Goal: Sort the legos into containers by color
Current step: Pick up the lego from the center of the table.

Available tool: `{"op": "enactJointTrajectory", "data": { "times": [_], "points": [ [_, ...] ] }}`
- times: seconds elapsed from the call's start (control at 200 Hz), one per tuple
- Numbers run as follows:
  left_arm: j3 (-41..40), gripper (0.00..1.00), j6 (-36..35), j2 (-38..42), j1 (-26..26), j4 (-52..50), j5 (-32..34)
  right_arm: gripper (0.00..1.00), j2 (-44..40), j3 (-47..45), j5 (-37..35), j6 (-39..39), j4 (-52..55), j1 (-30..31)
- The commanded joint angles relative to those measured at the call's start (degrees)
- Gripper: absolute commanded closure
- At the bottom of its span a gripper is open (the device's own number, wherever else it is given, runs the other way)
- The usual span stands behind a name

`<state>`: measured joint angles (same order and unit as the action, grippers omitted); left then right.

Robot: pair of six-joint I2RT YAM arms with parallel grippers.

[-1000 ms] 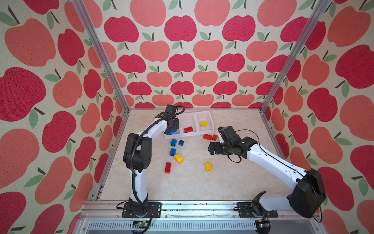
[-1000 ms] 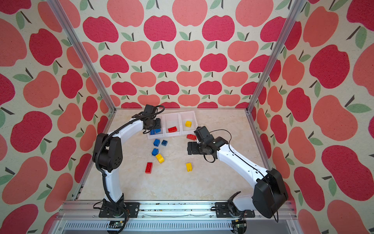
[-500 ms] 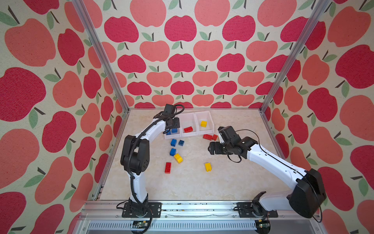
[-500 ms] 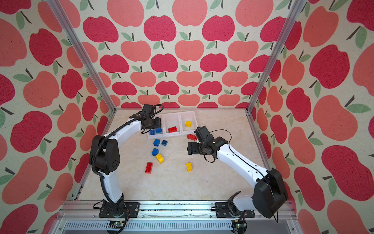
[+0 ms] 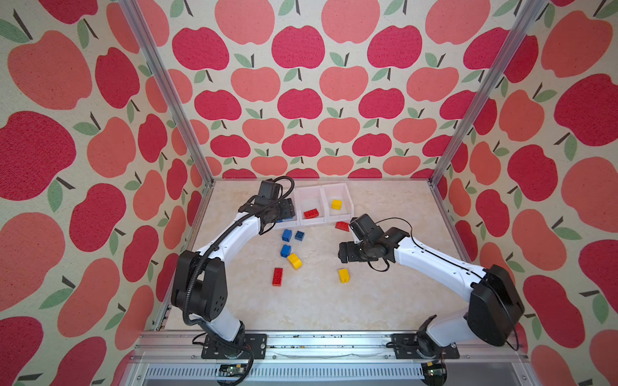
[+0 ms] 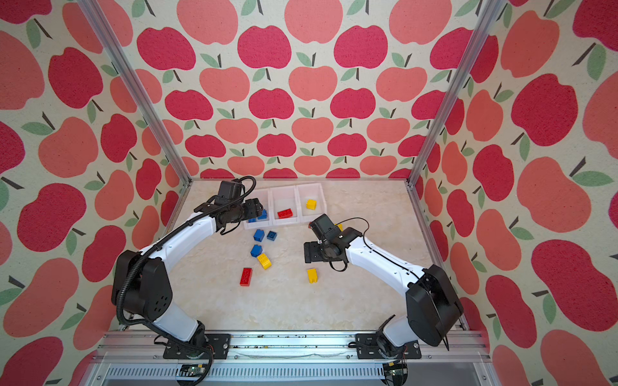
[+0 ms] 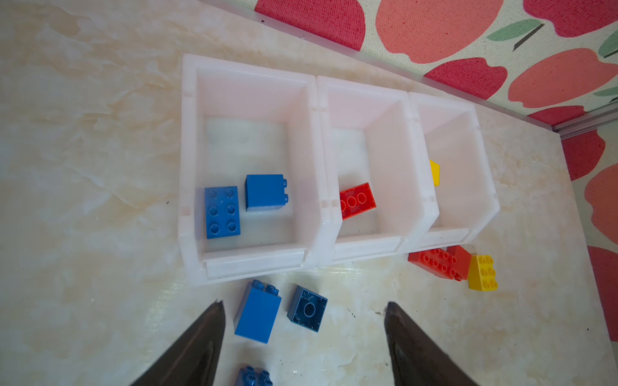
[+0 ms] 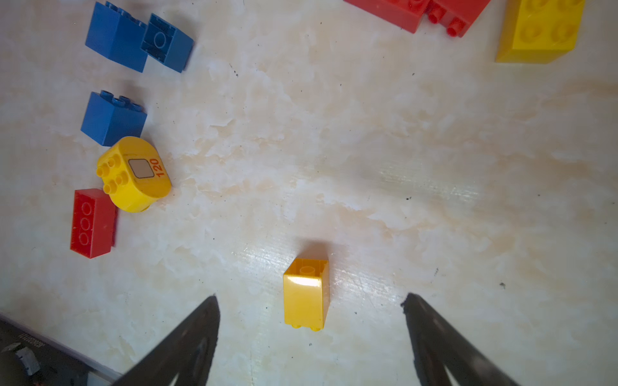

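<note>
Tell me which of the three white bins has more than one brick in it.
The end bin with blue: it holds two blue bricks. The middle bin shows one red brick, the other end bin one yellow brick.

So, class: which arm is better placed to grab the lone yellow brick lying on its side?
Right. The open right gripper hangs over that yellow brick, jaws either side; the left gripper is away at the bins.

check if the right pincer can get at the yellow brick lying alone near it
Probably yes. The right pincer is open, and in its wrist view the yellow brick lines up between the spread fingers, with only bare table around it.
</note>
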<state>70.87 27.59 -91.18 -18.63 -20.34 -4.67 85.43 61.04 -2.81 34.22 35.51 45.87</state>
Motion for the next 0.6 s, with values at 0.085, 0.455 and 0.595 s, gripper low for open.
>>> {"op": "enactJointTrajectory", "data": {
  "times": [0.085,0.455,0.595],
  "points": [
    [-6.0,0.2,3.0,6.0,0.9,2.0,-2.1,0.18,5.1,-0.6,-2.8,2.0,2.1,3.2],
    [-12.6,0.14,4.8,11.7,2.7,2.8,-5.2,0.29,12.9,0.5,-5.1,4.1,2.1,6.7],
    [-14.0,0.1,4.9,13.0,3.3,2.7,-5.8,0.38,14.2,0.5,-5.3,4.8,2.4,7.4]
  ]
}}
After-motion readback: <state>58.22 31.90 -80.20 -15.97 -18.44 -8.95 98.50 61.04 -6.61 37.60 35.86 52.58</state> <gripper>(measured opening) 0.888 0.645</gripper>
